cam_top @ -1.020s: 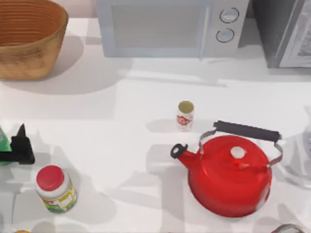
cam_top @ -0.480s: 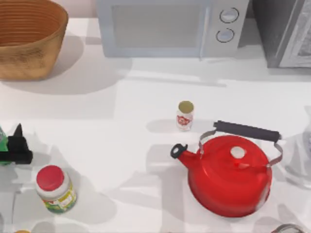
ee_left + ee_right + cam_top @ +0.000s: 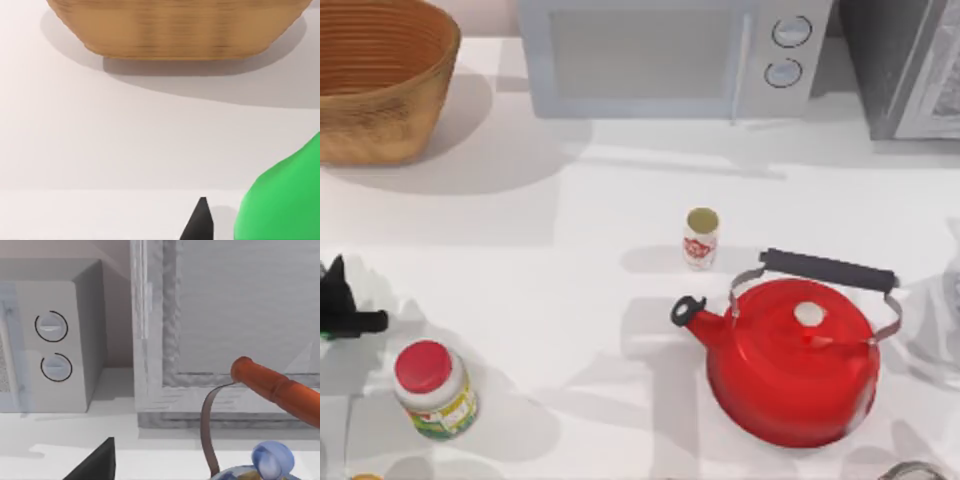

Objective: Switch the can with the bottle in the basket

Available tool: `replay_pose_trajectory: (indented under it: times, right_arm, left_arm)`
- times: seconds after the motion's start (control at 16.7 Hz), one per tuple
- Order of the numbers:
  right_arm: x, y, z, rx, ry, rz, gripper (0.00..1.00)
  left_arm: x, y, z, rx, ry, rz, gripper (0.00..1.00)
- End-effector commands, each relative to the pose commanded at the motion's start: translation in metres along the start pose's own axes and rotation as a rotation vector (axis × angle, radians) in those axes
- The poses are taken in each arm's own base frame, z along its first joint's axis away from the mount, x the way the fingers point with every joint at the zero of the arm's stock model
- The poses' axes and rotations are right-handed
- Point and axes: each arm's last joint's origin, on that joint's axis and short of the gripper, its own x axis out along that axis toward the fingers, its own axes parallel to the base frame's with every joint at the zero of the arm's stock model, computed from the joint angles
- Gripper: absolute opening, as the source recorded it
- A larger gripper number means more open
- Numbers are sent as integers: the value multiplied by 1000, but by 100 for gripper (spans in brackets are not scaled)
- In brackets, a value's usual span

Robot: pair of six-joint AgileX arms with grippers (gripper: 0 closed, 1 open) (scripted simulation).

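Far back on the left of the table point(image 3: 570, 260): the basket point(image 3: 380, 120), upright, wicker wall ribbed, well apart from everything else.

At the table's left edge, nearer the front: the left gripper point(image 3: 345, 305), low over the surface, black against the white. Pressed close beside it in the left wrist view: the bottle point(image 3: 285, 200), a green bulk, outside the basket, with the basket's wall farther off. Cannot tell whether clenched on the bottle or released.

Just in front of that gripper: a red-lidded jar point(image 3: 433, 388) with a yellow-green label, standing.

At the back, centre: a microwave point(image 3: 660, 55), door closed, two dials on its right.

Mid-table: the can point(image 3: 701, 238), upright, tan top up, standing free on the bare surface.

Near the can, front right: a red kettle point(image 3: 792, 360), spout toward the left, dark handle raised.

Far right: the right gripper point(image 3: 95, 466), parked, facing the grey box right of the microwave. Grip state cannot be told.
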Motion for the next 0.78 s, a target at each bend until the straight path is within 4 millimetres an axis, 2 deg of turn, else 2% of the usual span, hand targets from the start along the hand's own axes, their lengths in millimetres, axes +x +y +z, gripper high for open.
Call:
replay_pose_trajectory:
  times: [0.06, 0.12, 0.78]
  right_arm:
    - [0, 0, 0, 0, 0, 0, 100]
    - [0, 0, 0, 0, 0, 0, 100]
    - [0, 0, 0, 0, 0, 0, 100]
  left_arm:
    - [0, 0, 0, 0, 0, 0, 2]
    - [0, 0, 0, 0, 0, 0, 0]
    - [4, 2, 1, -1, 3, 14, 0]
